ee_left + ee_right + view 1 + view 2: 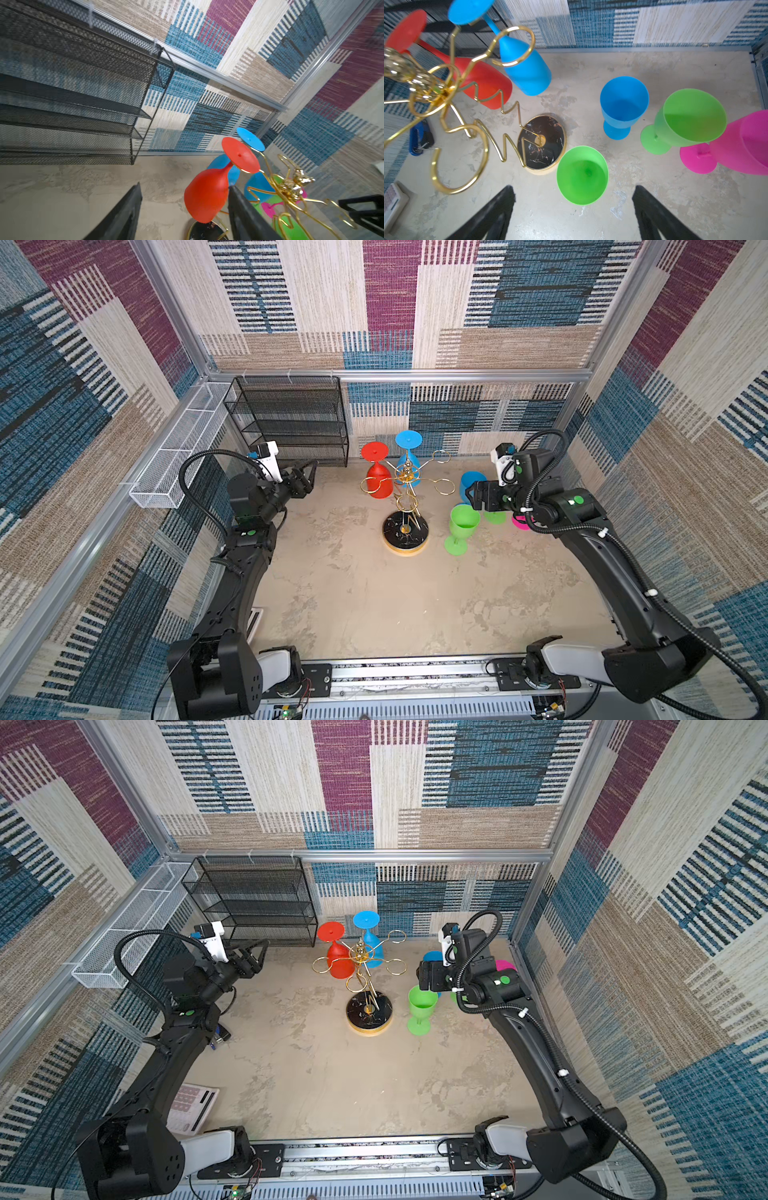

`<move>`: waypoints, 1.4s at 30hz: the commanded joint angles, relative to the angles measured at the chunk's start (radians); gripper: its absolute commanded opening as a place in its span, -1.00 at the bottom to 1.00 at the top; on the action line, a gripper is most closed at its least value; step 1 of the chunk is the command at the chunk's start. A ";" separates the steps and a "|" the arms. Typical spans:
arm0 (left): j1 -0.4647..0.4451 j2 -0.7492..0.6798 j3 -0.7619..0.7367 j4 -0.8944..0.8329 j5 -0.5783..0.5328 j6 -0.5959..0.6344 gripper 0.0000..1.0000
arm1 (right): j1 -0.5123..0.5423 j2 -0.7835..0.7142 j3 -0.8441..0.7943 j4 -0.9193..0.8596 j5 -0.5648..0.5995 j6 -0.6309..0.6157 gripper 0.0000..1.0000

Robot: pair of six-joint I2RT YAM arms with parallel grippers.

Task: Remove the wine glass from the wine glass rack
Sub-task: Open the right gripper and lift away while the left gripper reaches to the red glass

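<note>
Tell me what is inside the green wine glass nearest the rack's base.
Nothing: the right wrist view shows the green wine glass empty to its bottom. Its bowl hides its stem and foot there.

The table [353, 605] is a beige, mottled surface. The wine glass rack [404, 531] stands on it near the middle on its round black base. Just beside the base a green glass [462, 526] stands upright. Behind it stand a blue glass [623, 106], a second green glass [685, 122] and a pink glass [741, 143], the last two touching. A black mesh shelf unit [291, 418] stands at the back left. Near the left edge lie a small blue object [220, 1038] and a calculator [193, 1104].
</note>
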 commanded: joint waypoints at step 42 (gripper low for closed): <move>-0.228 0.552 0.734 -0.644 0.211 -0.030 0.01 | -0.006 -0.095 -0.216 0.466 -0.088 0.013 0.99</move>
